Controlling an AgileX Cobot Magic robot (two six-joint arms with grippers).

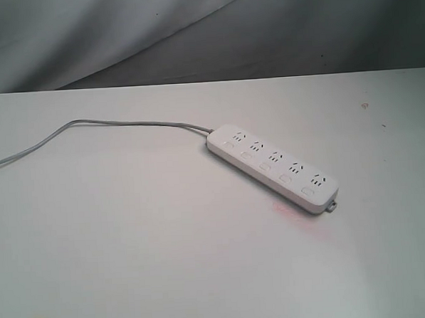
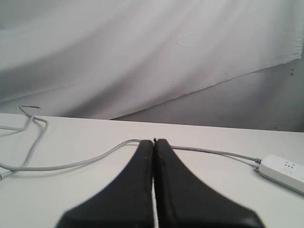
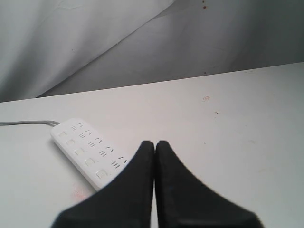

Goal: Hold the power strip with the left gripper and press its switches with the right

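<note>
Exterior view: a white table (image 1: 132, 249) with a few small specks, and pale grey cloth (image 1: 120, 28) hanging in folds behind it. The strip (image 1: 277, 160) lies flat, right of centre and set diagonally, with its switches (image 1: 265, 168) in a row along the nearer edge. Its grey cable (image 1: 125, 124) snakes off left across the table. There's a faint pink smear on the surface just beside the tab (image 1: 333, 207). The left claw (image 2: 154, 142) is pressed closed and empty, pointing over the cable. The right claw (image 3: 155, 143) is closed and empty too, pointing toward the strip.
</note>
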